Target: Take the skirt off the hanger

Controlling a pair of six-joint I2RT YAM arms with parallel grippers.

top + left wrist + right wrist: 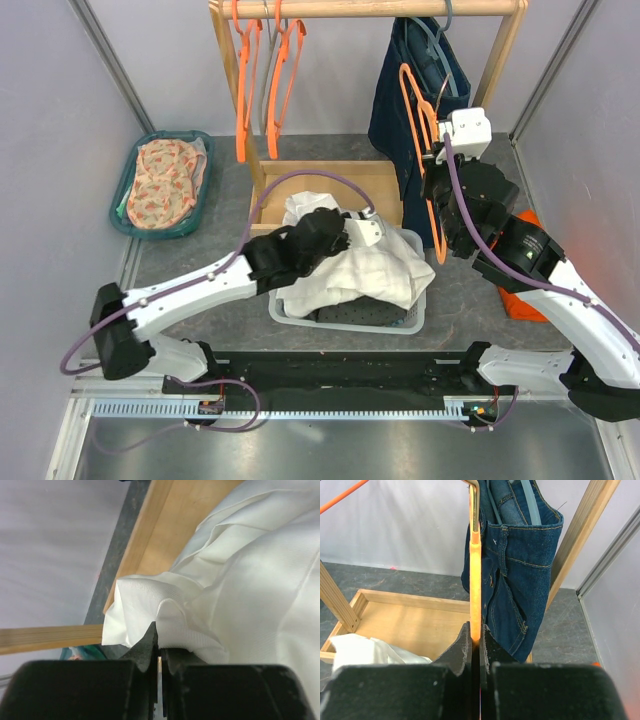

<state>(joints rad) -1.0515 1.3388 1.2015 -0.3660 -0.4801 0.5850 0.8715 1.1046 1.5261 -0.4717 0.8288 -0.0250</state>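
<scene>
The left gripper is clamped on the white skirt, the right gripper on the orange hanger; better to draw them apart slowly.

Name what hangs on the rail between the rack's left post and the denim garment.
Empty orange hangers, with a grey one among them; the top external view shows this.

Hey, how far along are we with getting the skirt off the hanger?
Mostly done, it seems. The orange hanger, clamped in the right fingers, looks bare. The white cloth, apparently the skirt, lies in the grey basket, and the left fingers are shut on a fold of it. Left: release the cloth and put the hanger away. The denim garment hangs apart on the rack.
</scene>
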